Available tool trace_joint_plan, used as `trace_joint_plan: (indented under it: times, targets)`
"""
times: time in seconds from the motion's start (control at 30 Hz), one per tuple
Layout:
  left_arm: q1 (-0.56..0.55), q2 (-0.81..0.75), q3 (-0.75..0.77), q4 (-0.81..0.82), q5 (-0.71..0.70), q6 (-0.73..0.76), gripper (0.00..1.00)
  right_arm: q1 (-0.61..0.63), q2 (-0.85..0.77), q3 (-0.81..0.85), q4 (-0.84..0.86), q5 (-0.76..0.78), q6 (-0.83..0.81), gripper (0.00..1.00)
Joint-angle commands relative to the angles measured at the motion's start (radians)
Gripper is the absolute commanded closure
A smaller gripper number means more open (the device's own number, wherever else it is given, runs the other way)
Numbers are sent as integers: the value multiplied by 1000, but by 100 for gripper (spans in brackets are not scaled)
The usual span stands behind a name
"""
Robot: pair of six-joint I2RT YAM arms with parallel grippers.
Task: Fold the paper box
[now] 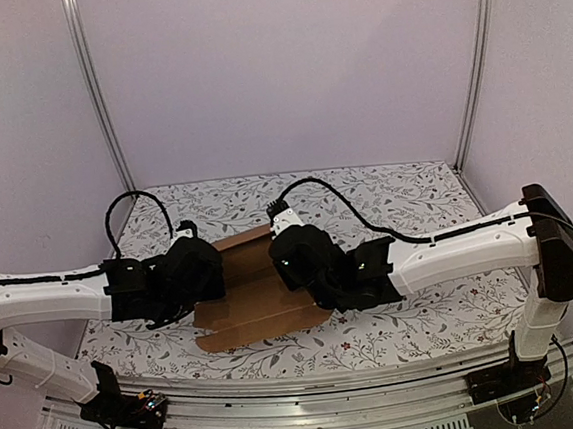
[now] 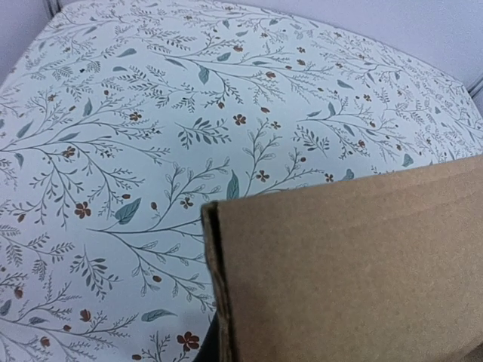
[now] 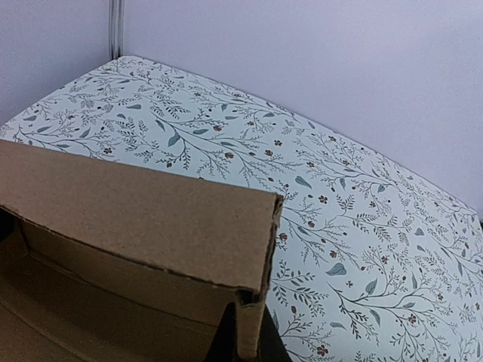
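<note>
The left gripper (image 1: 199, 270) is pinched shut on a raised panel at the left side of the paper box (image 1: 264, 307). In its wrist view the brown cardboard hides nearly all of its fingers. The right gripper (image 1: 288, 257) is closed tight on the doubled wall at the box's right side. The box lies between the two arms, partly folded, on the near middle of the floral table (image 1: 395, 195).

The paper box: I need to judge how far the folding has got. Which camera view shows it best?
The top external view: it alone shows the paper box nearly whole. The left wrist view shows only one flat panel close up; the right wrist view, one raised wall's edge and some inside.
</note>
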Motion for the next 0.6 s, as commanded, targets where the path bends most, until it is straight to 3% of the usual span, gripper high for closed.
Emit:
trace_joint_plan:
  times: [0.0,0.33,0.43,0.57]
  targets:
    - [-51,-20,46,73,62,19,100,21,26,9,50,-83,-21,100]
    - [-53,-4,58,71,70,21,100,21,23,6,91,-86,-18,100]
    - [-53,0,61,71,71,22,100,21,26,6,92,-86,-8,88]
    - [-53,-3,65,71,73,27,100,21,29,4,92,-78,-4,81]
